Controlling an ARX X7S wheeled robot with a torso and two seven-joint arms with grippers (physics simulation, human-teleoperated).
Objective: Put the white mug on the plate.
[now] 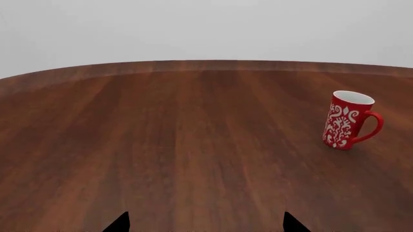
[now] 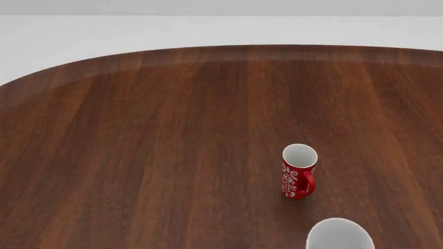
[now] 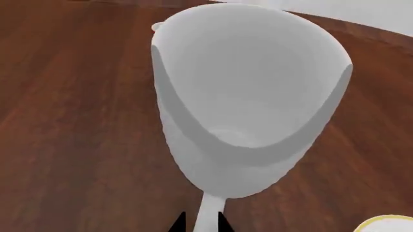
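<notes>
The white mug [image 3: 252, 96] fills the right wrist view, seen from its open mouth, plain and glossy. Its handle runs down between the two dark fingertips of my right gripper [image 3: 200, 223], which is shut on it. In the head view only the white mug's rim [image 2: 339, 236] shows, at the near edge. A sliver of the plate [image 3: 389, 224], white with a gold-tan rim, peeks in at that wrist view's corner, beside the mug. My left gripper [image 1: 206, 224] is open over bare wood, with nothing between its tips. Neither arm shows in the head view.
A slim red mug [image 2: 299, 174] with white swirls stands upright on the dark wooden table [image 2: 152, 135], just beyond the white mug; the left wrist view shows the red mug [image 1: 348, 121] too. The table's curved far edge [image 2: 229, 49] meets a pale floor.
</notes>
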